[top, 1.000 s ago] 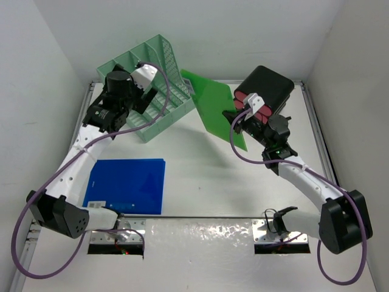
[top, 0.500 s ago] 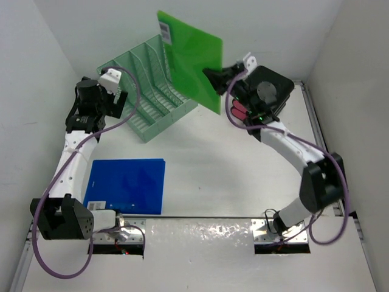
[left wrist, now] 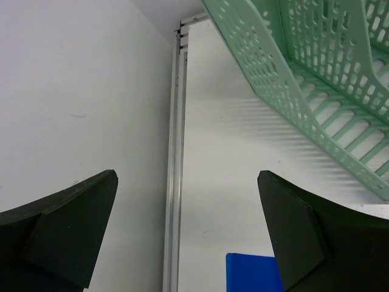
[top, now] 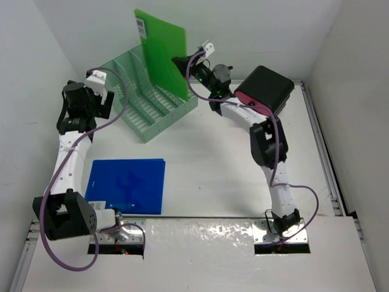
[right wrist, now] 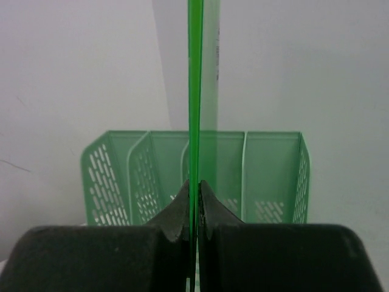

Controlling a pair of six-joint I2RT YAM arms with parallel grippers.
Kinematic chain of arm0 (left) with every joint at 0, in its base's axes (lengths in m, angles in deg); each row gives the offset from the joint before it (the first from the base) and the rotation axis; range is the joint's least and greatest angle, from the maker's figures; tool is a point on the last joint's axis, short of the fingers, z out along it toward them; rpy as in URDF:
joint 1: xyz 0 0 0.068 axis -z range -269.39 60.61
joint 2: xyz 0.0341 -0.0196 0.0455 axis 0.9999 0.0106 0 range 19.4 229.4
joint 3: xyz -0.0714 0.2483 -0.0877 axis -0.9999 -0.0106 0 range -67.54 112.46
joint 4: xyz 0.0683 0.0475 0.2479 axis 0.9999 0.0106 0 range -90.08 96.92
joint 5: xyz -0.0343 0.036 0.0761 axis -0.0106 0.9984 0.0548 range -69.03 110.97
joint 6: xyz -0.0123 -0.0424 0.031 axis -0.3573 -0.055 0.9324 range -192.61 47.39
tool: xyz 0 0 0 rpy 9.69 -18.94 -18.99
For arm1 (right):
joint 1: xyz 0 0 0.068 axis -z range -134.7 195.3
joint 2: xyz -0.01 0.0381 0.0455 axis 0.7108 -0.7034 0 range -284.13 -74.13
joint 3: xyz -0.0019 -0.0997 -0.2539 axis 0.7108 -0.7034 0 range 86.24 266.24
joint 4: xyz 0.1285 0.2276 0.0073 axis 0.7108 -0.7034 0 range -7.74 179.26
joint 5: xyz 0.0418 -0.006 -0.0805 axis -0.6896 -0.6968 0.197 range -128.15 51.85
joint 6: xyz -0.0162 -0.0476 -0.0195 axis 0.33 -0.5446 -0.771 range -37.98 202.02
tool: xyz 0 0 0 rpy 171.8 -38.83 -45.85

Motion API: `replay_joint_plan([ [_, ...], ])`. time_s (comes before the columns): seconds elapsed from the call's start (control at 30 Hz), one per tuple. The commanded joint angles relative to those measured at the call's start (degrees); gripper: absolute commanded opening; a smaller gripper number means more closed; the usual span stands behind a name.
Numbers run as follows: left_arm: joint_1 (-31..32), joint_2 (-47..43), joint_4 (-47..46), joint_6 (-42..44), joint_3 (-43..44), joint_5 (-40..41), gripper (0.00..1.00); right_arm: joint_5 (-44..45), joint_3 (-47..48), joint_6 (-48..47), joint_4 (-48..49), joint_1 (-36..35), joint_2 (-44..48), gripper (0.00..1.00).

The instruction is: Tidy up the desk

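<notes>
My right gripper is shut on a green folder, holding it upright and edge-on above the mint-green mesh file rack at the back left of the desk. In the right wrist view the folder's edge lines up with the rack's middle slots. My left gripper stands open and empty just left of the rack. A blue folder lies flat at the near left.
A black case with a dark red side sits at the back right. Silver rails run along the desk's edges, with white walls close behind the rack and at both sides.
The right arm has swung the green folder up and to the left, from just right of the rack to upright above it. The left arm has drawn back leftward, off the rack.
</notes>
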Motion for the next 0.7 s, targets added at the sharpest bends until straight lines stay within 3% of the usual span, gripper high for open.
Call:
replay_joint_plan([
  [0.0,-0.87,0.24,-2.88,1.38,-0.47,-1.74,1.00,1.92,8.10,0.32,5.51,-0.61,-1.48,0.00],
  [0.17,-1.58,1.38,-3.59,1.99,0.14,-1.92,1.00,1.74,13.11,1.11,10.15,-2.11,-8.69,0.00],
  [0.4,-1.93,2.79,-4.90,1.64,-0.38,-3.15,1.00,0.70,8.99,-1.87,17.79,-3.60,-13.26,0.00],
  [0.67,-2.10,4.81,-2.19,4.27,-0.47,-4.47,1.00,-1.94,14.62,-2.50,20.89,-4.22,-22.40,0.00],
])
